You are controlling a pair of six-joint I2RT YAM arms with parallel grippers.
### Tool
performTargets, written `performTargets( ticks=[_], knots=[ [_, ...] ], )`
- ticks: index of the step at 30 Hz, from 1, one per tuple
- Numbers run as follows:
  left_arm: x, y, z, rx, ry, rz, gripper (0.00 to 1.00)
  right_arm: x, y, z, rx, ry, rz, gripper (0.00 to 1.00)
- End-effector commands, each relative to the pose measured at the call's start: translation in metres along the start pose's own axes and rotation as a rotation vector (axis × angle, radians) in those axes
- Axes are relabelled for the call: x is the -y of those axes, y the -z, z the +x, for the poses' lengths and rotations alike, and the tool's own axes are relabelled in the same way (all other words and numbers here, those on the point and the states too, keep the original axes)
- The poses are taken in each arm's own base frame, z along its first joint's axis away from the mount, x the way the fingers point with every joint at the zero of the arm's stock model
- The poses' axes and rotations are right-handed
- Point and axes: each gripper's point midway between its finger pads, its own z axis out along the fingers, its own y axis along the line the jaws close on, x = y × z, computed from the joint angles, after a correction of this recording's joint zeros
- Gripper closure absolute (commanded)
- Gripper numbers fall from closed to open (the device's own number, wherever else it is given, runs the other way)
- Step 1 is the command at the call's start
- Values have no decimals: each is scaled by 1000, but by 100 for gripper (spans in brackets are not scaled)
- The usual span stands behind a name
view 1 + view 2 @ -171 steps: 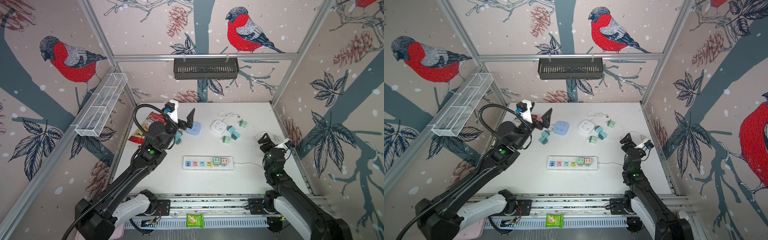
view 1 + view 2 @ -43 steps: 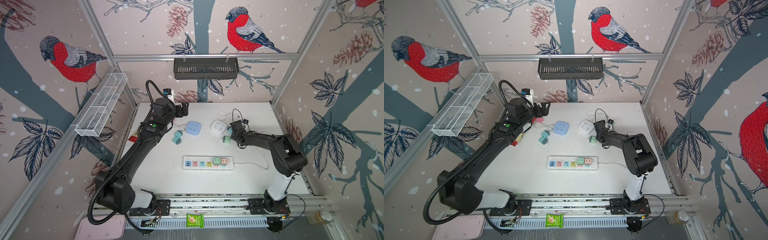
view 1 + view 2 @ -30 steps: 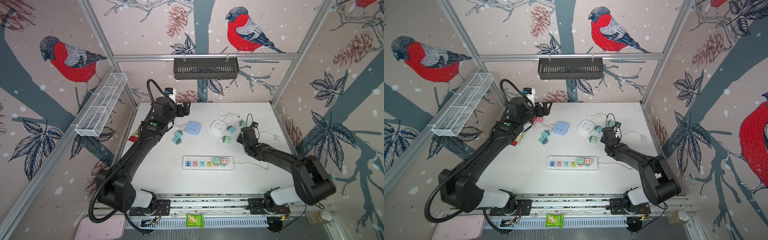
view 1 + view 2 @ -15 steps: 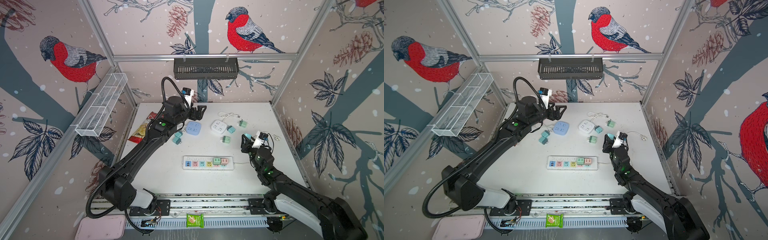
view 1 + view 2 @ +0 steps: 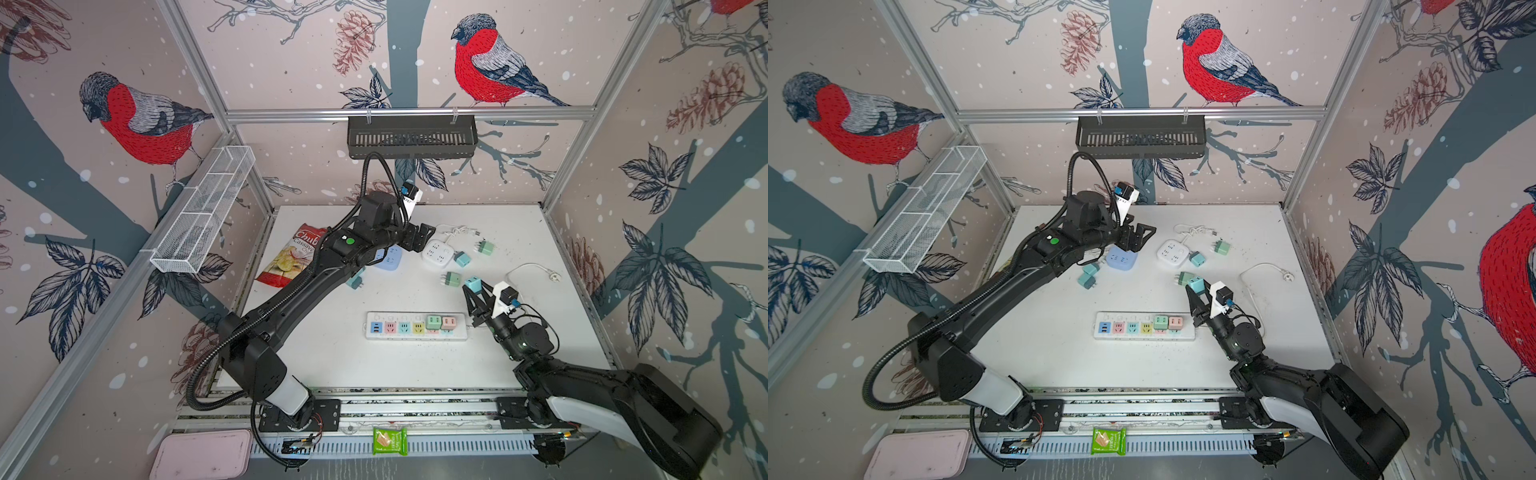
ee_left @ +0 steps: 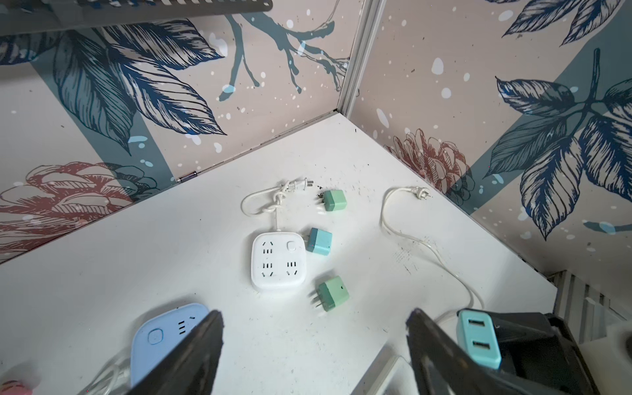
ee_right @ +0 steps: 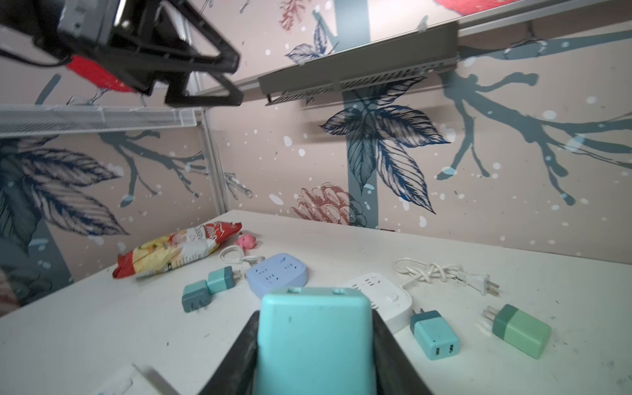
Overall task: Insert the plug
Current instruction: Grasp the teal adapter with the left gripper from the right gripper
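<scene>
The right gripper (image 5: 474, 291) is holding the teal plug (image 7: 314, 338) clamped between its two jaws, lifted above the table (image 5: 374, 365), just to the right of the right end of the power strip (image 5: 415, 336). The left gripper (image 5: 1140, 237) is hanging over the far part of the table with its jaws wide apart and nothing between them.

The plug is looking like a small block of hard plastic, so I am judging it light and stiff; it will not bend or crush under the jaws. Its sides are smooth and a little rounded at the edges, so it may slip or turn when it is pushed into a socket. The jaws are pressing on the two flat opposite sides, which seems to be the right place to take hold.

In the left wrist view the face with two small ports is showing. I cannot see the prongs in any view, so I cannot tell which way they are pointing. Pushing down will need a straight, firm hold, because the prongs are probably thin and can bend if they are meeting the strip at an angle.
</scene>
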Motion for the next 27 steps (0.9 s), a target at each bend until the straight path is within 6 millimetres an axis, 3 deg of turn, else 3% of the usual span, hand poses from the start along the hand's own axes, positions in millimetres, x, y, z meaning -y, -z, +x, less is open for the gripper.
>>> performTargets(
  ticks=[1, 6, 10, 20, 27],
  knots=[
    [11, -7, 16, -78, -58, 27, 18, -19, -2, -17, 81, 149, -60, 99],
    [24, -11, 18, -97, -50, 96, 19, -22, 10, -21, 137, 201, -49, 99],
    [46, -14, 24, -132, -40, 217, 21, -22, 10, -23, 149, 205, -47, 99],
    [101, -46, 72, -346, -47, 349, 27, -12, 22, -23, 165, 245, 13, 99],
    [123, -57, 98, -439, -73, 368, 28, -11, 28, -26, 179, 242, 16, 99]
  ],
)
